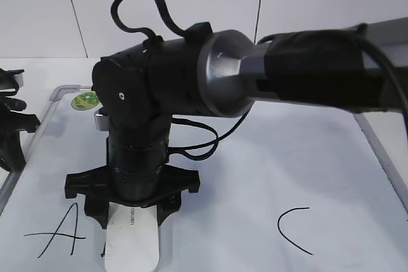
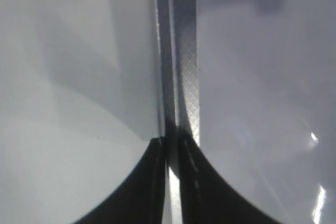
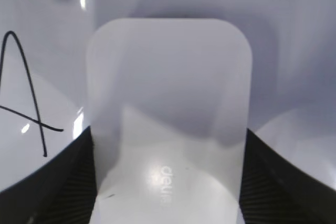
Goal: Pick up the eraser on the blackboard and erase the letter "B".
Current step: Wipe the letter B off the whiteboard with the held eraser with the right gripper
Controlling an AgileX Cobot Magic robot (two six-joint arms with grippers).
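The right gripper point(image 1: 132, 211) points down at the board, its black fingers point(image 3: 63, 182) straddling the long sides of the flat white rounded-rectangle plastic eraser point(image 3: 168, 129); the eraser lies on the large white grey-framed blackboard point(image 1: 268, 170), between a hand-drawn black "A" point(image 1: 57, 234) and a black "C" point(image 1: 293, 229); the letter "B" cannot be made out; the left gripper point(image 2: 169, 182), jaws pressed together, rests at the board's left frame; a round green sticker point(image 1: 83, 100) sits in the far-left corner.
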